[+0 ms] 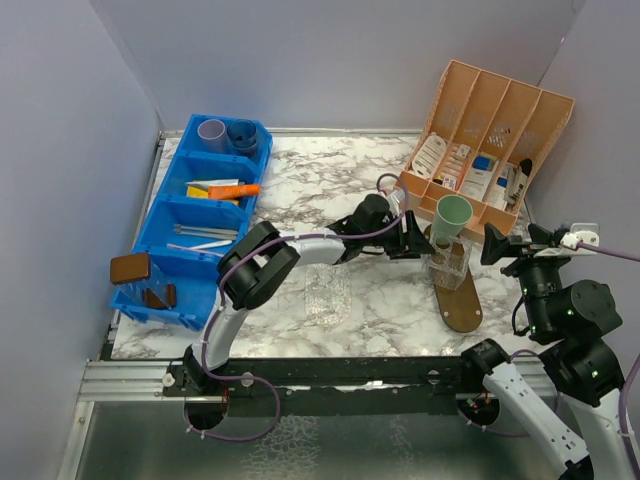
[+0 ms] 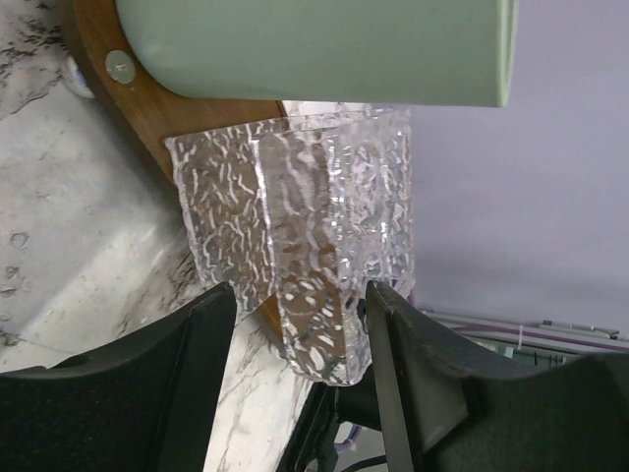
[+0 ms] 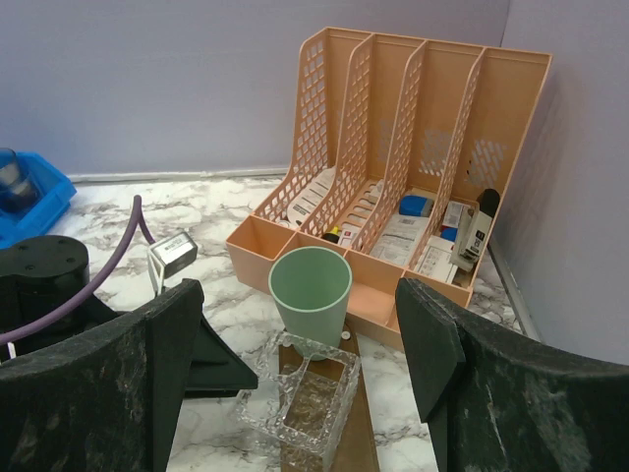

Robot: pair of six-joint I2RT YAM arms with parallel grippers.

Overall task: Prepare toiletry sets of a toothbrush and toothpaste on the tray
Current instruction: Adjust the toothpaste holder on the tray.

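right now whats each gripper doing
left gripper: open, astride the clear glass holder, not clamped yet
right gripper: open, holding nothing

We see plain lavender-grey walls [image 1: 330,60] closing the space at the back and on both sides. The bench [image 1: 330,190] is white marble-patterned with grey veins. An aluminium rail [image 1: 130,378] runs along its near edge, and a dull grey surface [image 1: 330,450] lies in front of that. The light is soft and even, with faint shadows.
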